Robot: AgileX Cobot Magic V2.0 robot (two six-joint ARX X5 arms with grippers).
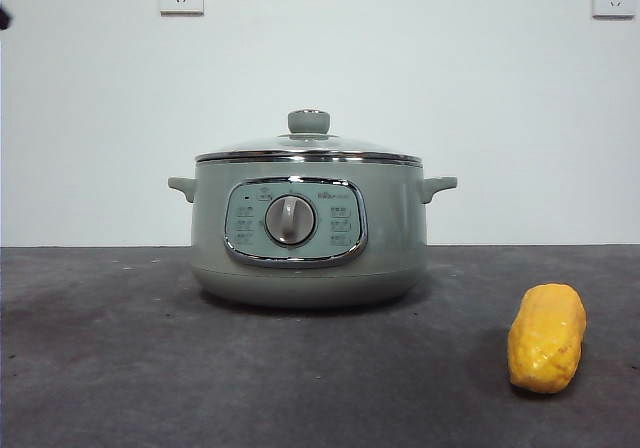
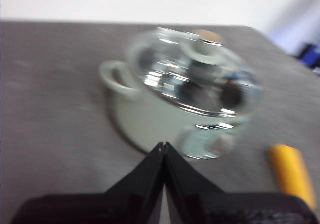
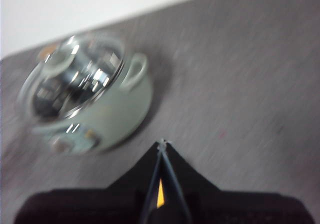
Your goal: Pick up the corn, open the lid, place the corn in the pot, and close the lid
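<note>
Corn waiting on the table, both arms up high and empty.

The corn (image 1: 547, 338) lies on the dark table (image 1: 120, 368), well apart from the pot (image 1: 308, 233), whose lid (image 1: 308, 150) is on. Its long axis tilts slightly from upright in the front view. The right gripper (image 3: 162, 145), jaws pressed together, hangs almost directly over it, yellow peeking between them; the left gripper (image 2: 164, 146), also closed, sits farther off.

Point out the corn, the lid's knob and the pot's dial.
corn (image 1: 546, 338): front view, middle of the cob.
lid (image 1: 309, 121): front view, on its green knob.
pot (image 1: 290, 220): front view, on the central dial.
</note>
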